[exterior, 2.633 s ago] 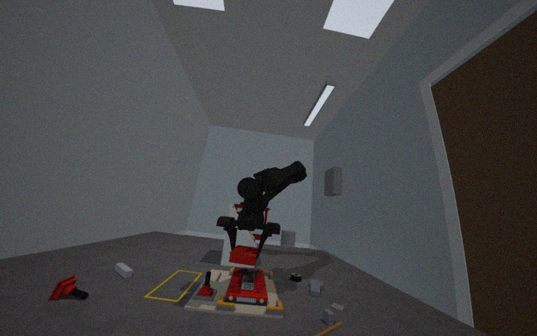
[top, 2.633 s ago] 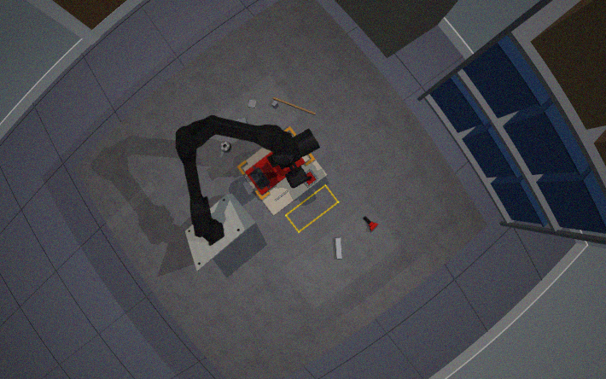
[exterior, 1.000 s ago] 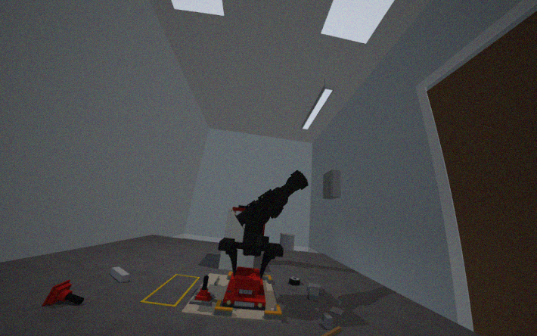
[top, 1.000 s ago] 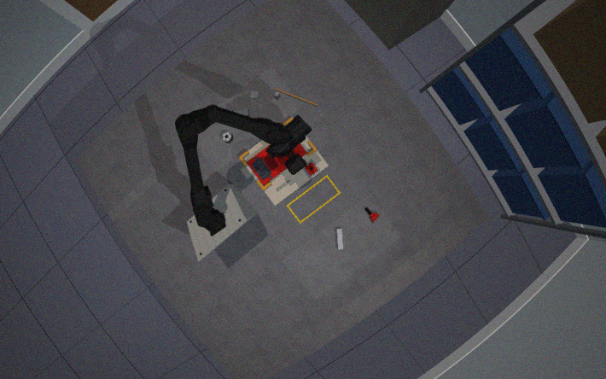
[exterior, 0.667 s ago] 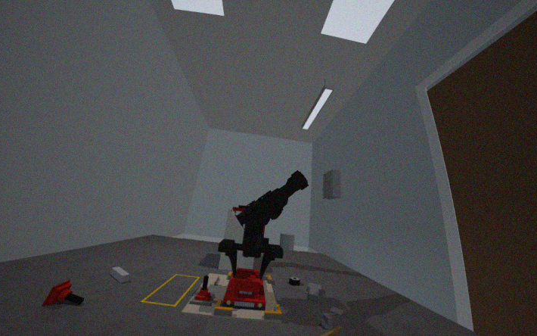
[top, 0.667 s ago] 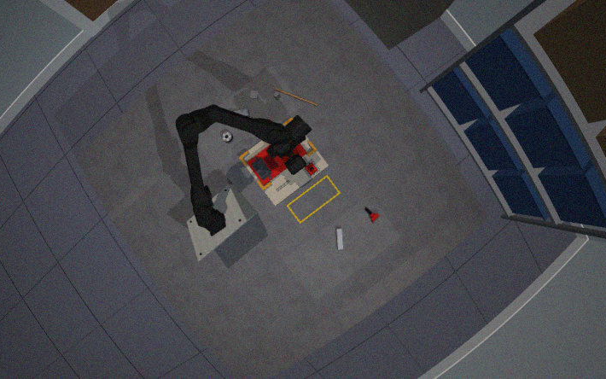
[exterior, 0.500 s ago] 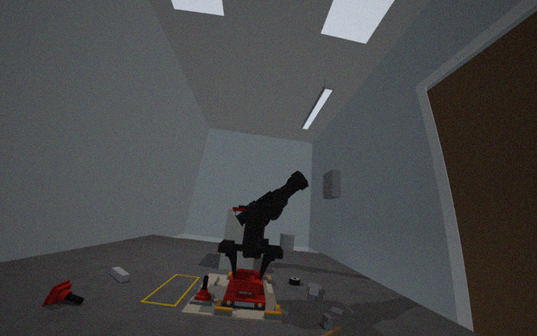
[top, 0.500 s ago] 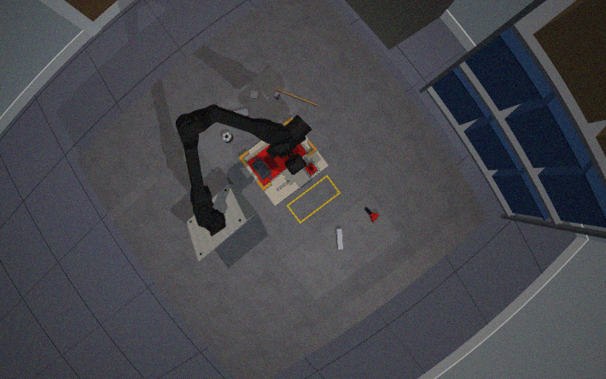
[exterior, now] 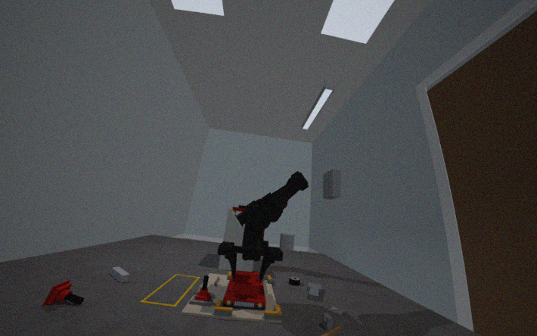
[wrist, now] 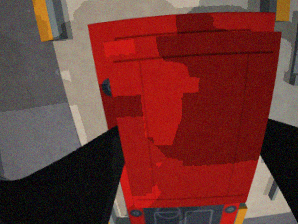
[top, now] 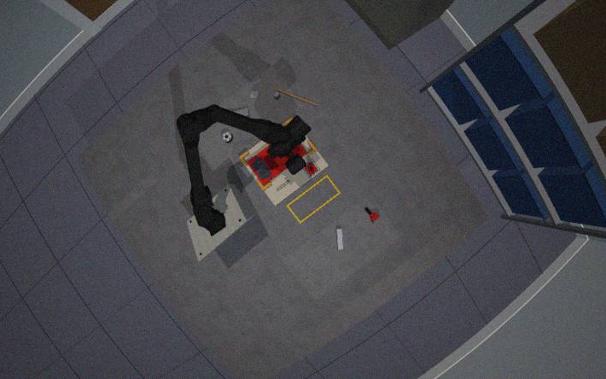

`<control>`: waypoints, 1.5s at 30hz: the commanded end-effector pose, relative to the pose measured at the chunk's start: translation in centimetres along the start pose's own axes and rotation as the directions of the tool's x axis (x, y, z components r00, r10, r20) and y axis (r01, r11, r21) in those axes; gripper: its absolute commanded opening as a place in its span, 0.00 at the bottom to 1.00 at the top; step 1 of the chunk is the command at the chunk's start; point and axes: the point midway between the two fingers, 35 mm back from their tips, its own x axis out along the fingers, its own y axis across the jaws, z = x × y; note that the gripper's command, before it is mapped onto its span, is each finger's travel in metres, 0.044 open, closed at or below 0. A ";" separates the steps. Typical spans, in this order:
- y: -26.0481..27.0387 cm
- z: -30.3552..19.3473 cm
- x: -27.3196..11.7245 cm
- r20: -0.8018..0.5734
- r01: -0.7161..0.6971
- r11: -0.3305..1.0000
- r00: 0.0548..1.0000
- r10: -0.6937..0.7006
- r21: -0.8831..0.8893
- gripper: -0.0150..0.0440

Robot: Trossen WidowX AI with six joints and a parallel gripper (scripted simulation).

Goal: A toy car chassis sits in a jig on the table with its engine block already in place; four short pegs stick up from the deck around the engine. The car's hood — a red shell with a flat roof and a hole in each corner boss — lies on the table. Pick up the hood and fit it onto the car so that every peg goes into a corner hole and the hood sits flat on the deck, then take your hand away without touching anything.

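Top: arm over jig (top: 291,184) (exterior: 190,309); claw hides much of hood.
Exterior: claw (exterior: 247,278) (wrist: 188,128) clamped on hood (exterior: 246,280) (wrist: 200,100), down at chassis (exterior: 243,301) (wrist: 172,206).
Wrist: pegs hidden; slight skew could jam bosses, early release leave hood tilted, uneven finger withdrawal drag it.

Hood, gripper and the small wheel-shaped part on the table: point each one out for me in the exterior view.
Hood (exterior: 247,278): exterior view, on its flat red roof.
Gripper (exterior: 247,278): exterior view, midway between its fingertips.
Wheel-shaped part (exterior: 293,281): exterior view, on its dark side.
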 end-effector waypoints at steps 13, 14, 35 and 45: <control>0.0 0.0 0.4 0.000 -0.002 1.000 1.000 0.002 0.001 0.25; 0.0 0.0 0.4 0.000 -0.001 1.000 1.000 0.001 0.000 0.25; 0.0 0.0 0.4 0.000 -0.001 1.000 1.000 0.001 0.000 1.00; -0.1 0.1 -6.8 -0.003 0.000 1.000 1.000 0.000 -0.001 1.00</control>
